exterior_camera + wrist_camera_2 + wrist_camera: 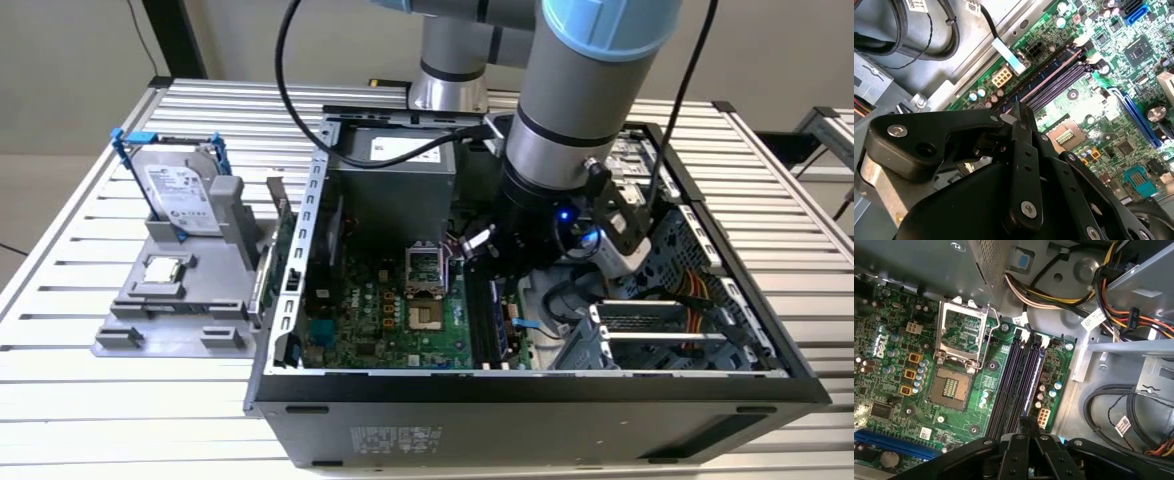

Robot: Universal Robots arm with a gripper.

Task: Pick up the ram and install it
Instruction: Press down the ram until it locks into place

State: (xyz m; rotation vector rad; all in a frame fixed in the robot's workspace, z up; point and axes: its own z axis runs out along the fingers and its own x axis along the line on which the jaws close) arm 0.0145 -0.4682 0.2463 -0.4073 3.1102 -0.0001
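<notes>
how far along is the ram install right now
Looks done: the ram is already picked up and lies along the black slots on the motherboard, on the side nearest the board's edge. In hand: the hand is down at one end of the stick in the first wrist view. Left: confirming it is fully seated; I cannot tell that here.
</notes>
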